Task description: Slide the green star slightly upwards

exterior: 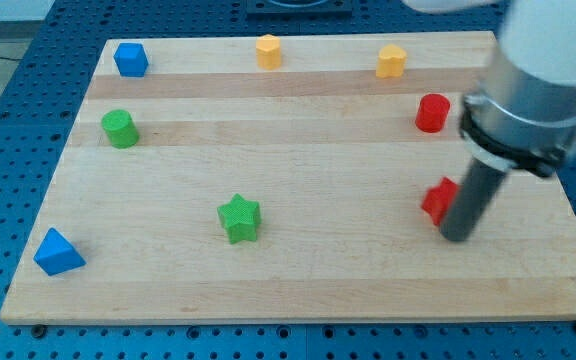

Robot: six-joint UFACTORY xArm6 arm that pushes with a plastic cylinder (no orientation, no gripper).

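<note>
The green star (239,218) lies on the wooden board (298,280), left of centre and toward the view's bottom. My tip (456,236) rests on the board at the view's right, far to the right of the star. It stands right beside a red block (437,200), whose right part the rod hides, so its shape is unclear.
A green cylinder (120,129) and a blue cube (130,59) sit at the upper left. A blue triangular block (57,252) is at the lower left. Two yellow-orange blocks (269,50) (391,61) sit along the top edge. A red cylinder (431,112) is at the right.
</note>
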